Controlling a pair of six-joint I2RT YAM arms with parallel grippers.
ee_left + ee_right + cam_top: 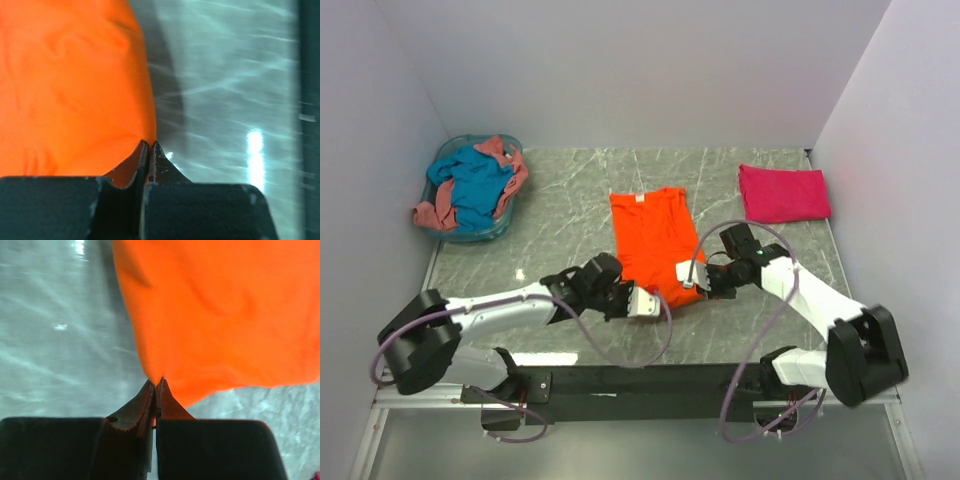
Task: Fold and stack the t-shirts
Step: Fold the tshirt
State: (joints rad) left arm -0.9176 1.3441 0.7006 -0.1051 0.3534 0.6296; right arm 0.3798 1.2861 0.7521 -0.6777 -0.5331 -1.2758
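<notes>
A bright orange t-shirt (650,240) lies lengthwise in the middle of the table, folded narrow, its white neck label at the far end. My left gripper (648,303) is shut on its near left corner; in the left wrist view the orange cloth (70,85) runs into the closed tips of the gripper (150,143). My right gripper (688,277) is shut on the near right corner, and its wrist view shows the orange cloth (220,310) pinched at the tips of the gripper (156,381). A folded magenta t-shirt (783,193) lies at the far right.
A pale blue round basket (475,188) at the far left holds a teal t-shirt (478,185) and a salmon-pink t-shirt (438,208) in a heap. White walls close in the grey marbled table (570,195) on three sides.
</notes>
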